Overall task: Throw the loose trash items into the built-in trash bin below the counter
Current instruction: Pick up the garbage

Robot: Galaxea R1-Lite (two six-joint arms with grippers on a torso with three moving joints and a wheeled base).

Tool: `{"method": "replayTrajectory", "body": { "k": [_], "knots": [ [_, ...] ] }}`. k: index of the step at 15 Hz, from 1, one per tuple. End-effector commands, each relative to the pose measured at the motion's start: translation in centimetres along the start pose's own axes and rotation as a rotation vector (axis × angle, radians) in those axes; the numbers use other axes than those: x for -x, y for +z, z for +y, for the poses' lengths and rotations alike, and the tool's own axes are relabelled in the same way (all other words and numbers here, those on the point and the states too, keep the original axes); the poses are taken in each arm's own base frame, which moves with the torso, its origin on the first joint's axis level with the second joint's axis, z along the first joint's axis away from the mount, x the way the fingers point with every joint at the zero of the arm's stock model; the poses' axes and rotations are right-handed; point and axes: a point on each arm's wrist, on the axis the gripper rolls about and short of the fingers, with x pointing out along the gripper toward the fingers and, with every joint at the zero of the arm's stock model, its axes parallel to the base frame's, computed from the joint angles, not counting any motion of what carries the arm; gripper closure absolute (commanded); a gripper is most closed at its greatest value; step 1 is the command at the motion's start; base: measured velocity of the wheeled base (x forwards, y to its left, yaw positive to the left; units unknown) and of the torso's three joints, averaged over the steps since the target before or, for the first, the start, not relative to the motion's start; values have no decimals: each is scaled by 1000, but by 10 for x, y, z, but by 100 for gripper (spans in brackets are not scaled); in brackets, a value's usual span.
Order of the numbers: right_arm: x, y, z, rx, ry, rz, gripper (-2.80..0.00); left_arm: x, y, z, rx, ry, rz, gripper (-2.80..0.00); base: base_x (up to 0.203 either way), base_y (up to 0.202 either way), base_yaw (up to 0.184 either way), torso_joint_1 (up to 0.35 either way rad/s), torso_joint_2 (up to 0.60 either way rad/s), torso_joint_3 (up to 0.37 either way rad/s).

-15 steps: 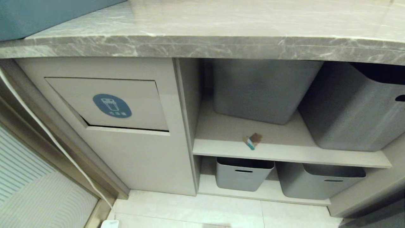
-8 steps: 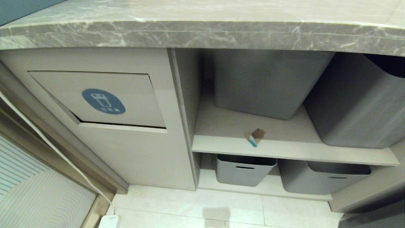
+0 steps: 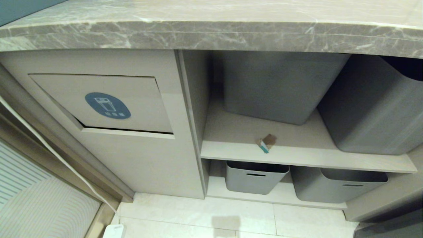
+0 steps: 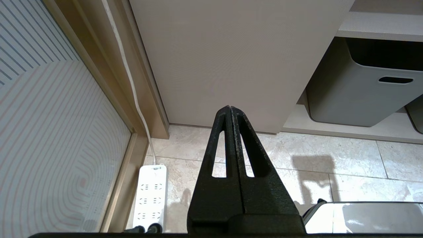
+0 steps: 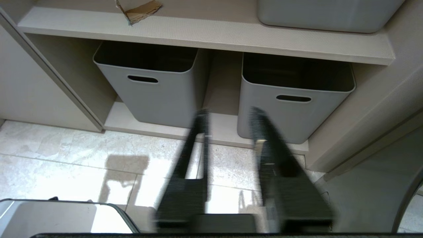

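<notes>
Head view shows the table (image 3: pixel 211 33), a grey marble slab with a thick front edge, and below it on the left the built-in trash bin (image 3: pixel 99 102), its swing flap marked by a blue oval sticker (image 3: pixel 107 105) and hanging with a dark slit along its lower edge. To the right, on the open shelf (image 3: pixel 297 158) in front of the grey tubs (image 3: pixel 274 89), lies the one trash item visible, a small cardboard scrap (image 3: pixel 266 142) with a teal edge, close to the shelf's front lip where it should be easy to reach; the other scraps are not in sight, and neither arm appears here. Left wrist view has the left pincer (image 4: pixel 230 109) pressed together, empty, hanging low over the floor tiles (image 4: pixel 330 172) before the cabinet base, apparently parked. Right wrist view has the right pincer (image 5: pixel 228 114) with its blurred prongs apart and nothing between them, pointing at the lower tubs (image 5: pixel 148 89), with the scrap above on the shelf edge; it looks readied for a pick.
</notes>
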Motion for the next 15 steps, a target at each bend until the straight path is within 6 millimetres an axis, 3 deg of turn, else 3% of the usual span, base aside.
{"method": "replayTrajectory", "body": {
  "k": [1, 5, 8, 10, 12, 15],
  "knots": [
    [0, 0, 0, 3, 1, -3, -280, 0, 0, 0, 0, 1, -2, 0, 0, 0, 0, 0, 0, 0],
    [1, 2, 0, 61, 19, -9, -280, 0, 0, 0, 0, 1, -2, 0, 0, 0, 0, 0, 0, 0],
    [-3, 39, 2, 108, 113, 7, -280, 0, 0, 0, 0, 1, -2, 0, 0, 0, 0, 0, 0, 0],
    [-28, 77, 3, 99, 154, 106, -280, 0, 0, 0, 0, 1, -2, 0, 0, 0, 0, 0, 0, 0],
    [-66, 104, 3, 68, 193, 214, -280, 0, 0, 0, 0, 1, -2, 0, 0, 0, 0, 0, 0, 0],
    [-121, 115, 7, 17, 315, 320, -280, 0, 0, 0, 0, 1, -2, 0, 0, 0, 0, 0, 0, 0]
  ]
}}
